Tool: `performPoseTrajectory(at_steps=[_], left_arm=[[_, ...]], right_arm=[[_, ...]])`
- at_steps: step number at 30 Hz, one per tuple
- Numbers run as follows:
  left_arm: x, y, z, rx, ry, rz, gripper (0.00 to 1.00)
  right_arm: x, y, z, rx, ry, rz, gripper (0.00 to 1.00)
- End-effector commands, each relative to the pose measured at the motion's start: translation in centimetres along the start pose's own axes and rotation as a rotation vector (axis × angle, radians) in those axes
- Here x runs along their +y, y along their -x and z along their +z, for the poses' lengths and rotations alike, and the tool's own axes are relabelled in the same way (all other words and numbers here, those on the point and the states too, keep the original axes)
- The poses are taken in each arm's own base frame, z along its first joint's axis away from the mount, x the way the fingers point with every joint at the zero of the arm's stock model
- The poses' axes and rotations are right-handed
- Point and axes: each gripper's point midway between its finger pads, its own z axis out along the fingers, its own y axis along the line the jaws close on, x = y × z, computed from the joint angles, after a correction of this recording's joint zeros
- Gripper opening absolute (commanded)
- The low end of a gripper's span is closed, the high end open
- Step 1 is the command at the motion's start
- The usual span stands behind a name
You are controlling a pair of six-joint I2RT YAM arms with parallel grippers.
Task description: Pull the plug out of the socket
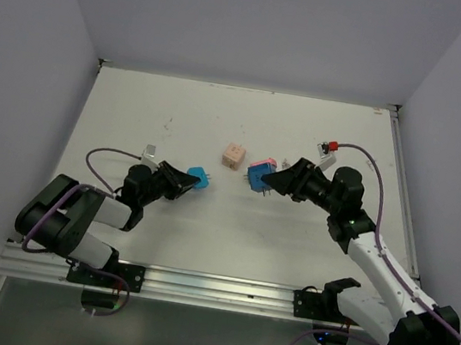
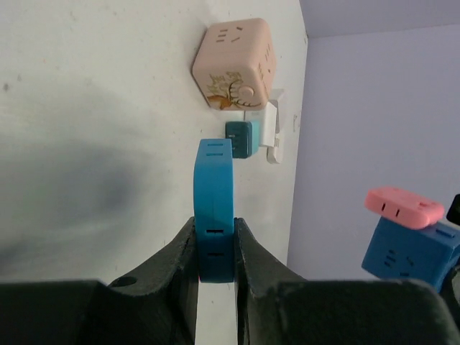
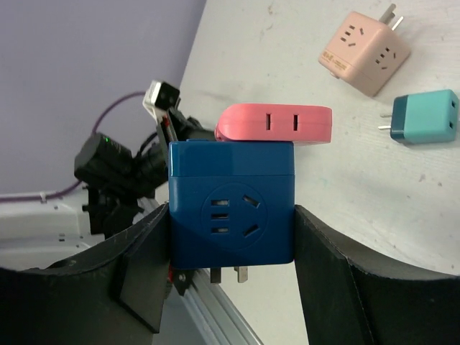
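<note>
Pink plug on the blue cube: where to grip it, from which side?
Probably pinch the pink plug across its narrow edges, coming from the side opposite the cube: it is a flat slab seated on a cube face the right fingers leave free.

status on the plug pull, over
Right claw shut on dark blue socket cube, pink plug seated on top. Left claw shut on light blue plug, apart from that cube. Beige cube and teal adapter lie off to the side.
</note>
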Motion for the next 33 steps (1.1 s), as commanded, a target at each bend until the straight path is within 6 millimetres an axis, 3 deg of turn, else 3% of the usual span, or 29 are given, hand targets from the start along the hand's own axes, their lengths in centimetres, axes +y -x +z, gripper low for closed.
performPoseTrajectory(at_steps=[1, 3, 9, 14, 21, 24, 26, 27, 28, 31, 32, 33], left_arm=[[-2.9, 2.2, 2.6, 0.005, -0.115, 0.137, 0.0], [-3.9, 3.0, 3.9, 0.014, -0.15, 0.154, 0.0], [-3.0, 3.6, 7.1, 0.053, -0.144, 0.143, 0.09], [-0.6, 3.3, 7.7, 0.071, -0.081, 0.122, 0.34], [2.6, 2.4, 6.1, 0.077, 0.031, 0.088, 0.45], [3.1, 2.0, 4.8, 0.078, 0.066, 0.081, 0.57], [3.4, 1.7, 3.6, 0.078, 0.1, 0.089, 0.7], [2.4, 1.9, 3.1, 0.068, 0.081, 0.108, 0.77], [3.2, 1.5, 2.5, 0.084, 0.128, 0.101, 0.87], [3.2, 1.2, 0.8, 0.105, 0.194, 0.144, 1.0], [3.3, 1.4, 0.4, 0.109, 0.214, 0.185, 0.99], [1.6, 2.1, 0.3, 0.093, 0.194, 0.221, 1.0]], right_arm=[[0.9, 0.0, -1.4, 0.029, -0.008, -0.108, 0.0], [0.6, -0.6, -1.7, 0.04, -0.012, -0.108, 0.0], [0.0, -1.7, -2.2, 0.075, -0.026, -0.119, 0.0], [-0.3, -2.1, -2.3, 0.107, -0.039, -0.144, 0.0], [-0.3, -2.3, -2.4, 0.148, -0.039, -0.185, 0.0], [-0.2, -2.5, -2.5, 0.163, -0.036, -0.197, 0.0], [-0.1, -2.6, -2.6, 0.178, -0.032, -0.207, 0.0], [-0.1, -2.7, -2.6, 0.185, -0.029, -0.219, 0.0], [-0.2, -2.8, -2.6, 0.193, -0.03, -0.223, 0.0], [0.4, -3.2, -2.6, 0.224, 0.0, -0.243, 0.0], [0.5, -3.4, -2.6, 0.235, 0.007, -0.248, 0.0], [0.8, -3.5, -2.6, 0.242, 0.022, -0.263, 0.0]])
